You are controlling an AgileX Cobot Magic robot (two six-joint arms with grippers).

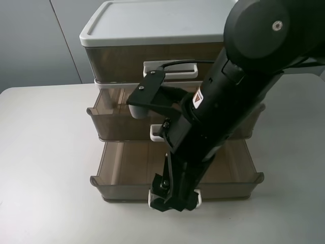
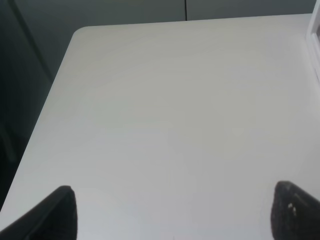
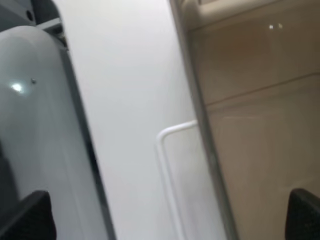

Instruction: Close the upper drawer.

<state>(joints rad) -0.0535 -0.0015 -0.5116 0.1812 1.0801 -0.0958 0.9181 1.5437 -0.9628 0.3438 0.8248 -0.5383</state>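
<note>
Upper drawer (image 1: 119, 122): we see it partly pulled out.
Right gripper (image 1: 172, 197): fingers apart, grasping nothing.
Left gripper (image 2: 175, 215): fingers apart, over the table (image 2: 175, 100).

The exterior high camera sits above and in front, looking steeply down from mid-distance on the table (image 1: 45, 152), with the drawer cabinet (image 1: 152, 25) at 12 o'clock and the right arm (image 1: 223, 101) crossing from 1 o'clock to 6 o'clock. The left wrist camera looks low across bare table toward its far edge. The right wrist camera sits very close over the lowest drawer (image 3: 260, 125) and its white handle (image 3: 167, 150), the spot at 6 o'clock in the exterior view; all 3 views share the table.
</note>
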